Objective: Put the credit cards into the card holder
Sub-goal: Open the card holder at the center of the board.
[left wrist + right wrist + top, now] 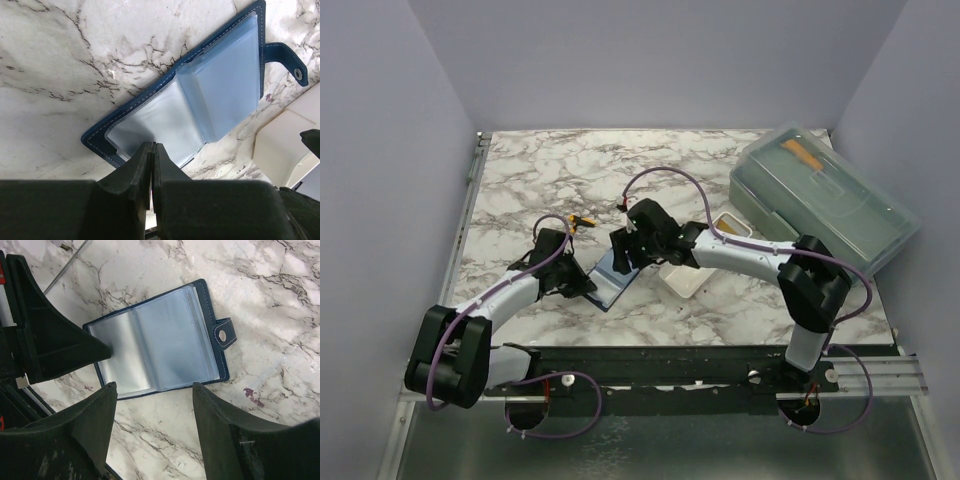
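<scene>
We see the small dark navy folding card holder (160,347) lying open, clear sleeves up, near the middle of the white marble tabletop (520,180), toward its near edge. Our left gripper (152,147), fingers pressed together, bears on its left page, likely pinning it flat. Our right gripper (152,395) hangs spread above it. No loose credit cards show.

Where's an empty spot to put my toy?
The white marble table is bare at far left, between the wall and the tiny yellow-and-black object, and along the back up to the grey-green translucent plastic box. Crowded middle: open navy blue card holder, white rectangular tray, left end effector, right end effector.
</scene>
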`<state>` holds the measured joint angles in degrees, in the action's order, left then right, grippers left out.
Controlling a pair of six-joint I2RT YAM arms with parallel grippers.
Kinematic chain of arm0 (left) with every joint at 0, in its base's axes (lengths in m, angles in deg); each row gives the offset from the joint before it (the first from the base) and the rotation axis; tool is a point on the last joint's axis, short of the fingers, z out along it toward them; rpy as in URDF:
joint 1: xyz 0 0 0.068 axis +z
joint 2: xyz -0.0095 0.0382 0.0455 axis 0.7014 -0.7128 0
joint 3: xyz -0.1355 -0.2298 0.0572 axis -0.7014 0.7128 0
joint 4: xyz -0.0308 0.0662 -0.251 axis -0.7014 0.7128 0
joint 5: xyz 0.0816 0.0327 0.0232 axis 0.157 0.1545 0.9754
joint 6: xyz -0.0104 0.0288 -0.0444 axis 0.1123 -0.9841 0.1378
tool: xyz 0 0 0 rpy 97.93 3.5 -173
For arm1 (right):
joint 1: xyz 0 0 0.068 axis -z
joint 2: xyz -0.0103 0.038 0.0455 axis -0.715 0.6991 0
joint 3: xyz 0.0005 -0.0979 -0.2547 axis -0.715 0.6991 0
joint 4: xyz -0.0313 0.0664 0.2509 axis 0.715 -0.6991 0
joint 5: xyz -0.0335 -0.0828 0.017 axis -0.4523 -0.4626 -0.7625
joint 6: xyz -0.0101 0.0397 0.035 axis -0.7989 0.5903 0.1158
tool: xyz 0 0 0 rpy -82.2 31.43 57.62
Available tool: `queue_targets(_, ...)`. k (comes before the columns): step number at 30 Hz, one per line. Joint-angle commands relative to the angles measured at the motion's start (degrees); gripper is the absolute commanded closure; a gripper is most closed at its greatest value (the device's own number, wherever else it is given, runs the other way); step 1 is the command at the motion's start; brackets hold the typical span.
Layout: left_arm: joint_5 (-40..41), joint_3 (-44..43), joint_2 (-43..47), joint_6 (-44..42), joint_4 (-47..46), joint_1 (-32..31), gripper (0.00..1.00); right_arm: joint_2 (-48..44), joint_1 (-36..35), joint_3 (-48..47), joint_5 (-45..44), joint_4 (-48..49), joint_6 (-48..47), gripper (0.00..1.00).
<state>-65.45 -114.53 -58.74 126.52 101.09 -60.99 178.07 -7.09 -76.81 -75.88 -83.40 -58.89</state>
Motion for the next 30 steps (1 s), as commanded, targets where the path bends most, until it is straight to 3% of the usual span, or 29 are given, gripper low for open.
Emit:
queue_targets(1,-2.07,-1.39,1.29,-2.20,-1.10,0.35,0.89,1.10,1.84,0.76,-0.08,2.84,-0.05,0.38)
queue_targets(5,-5.36,-3.08,0.97,-3.21,-2.53,0.30,0.88,4.87,2.62,0.05,-2.23,5.16,0.47,0.53)
queue_targets(10,-10.34,-4.12,-0.67,-3.60,-6.14,0.27,0.88,8.14,2.72,0.55,-5.71,8.06,0.46,0.59)
queue_targets(15,-10.84,-2.94,-3.50,-3.25,-8.10,0.28,0.88,9.93,2.59,0.93,-4.26,7.55,1.21,0.60)
queue_targets(26,-7.16,3.61,0.17,-1.31,-8.14,0.21,0.91,3.83,1.84,9.26,11.76,13.51,14.93,0.60)
queue_targets(30,-5.83,3.70,0.45,-1.31,-6.93,0.28,0.91,1.34,1.84,8.19,8.67,9.12,14.59,0.58)
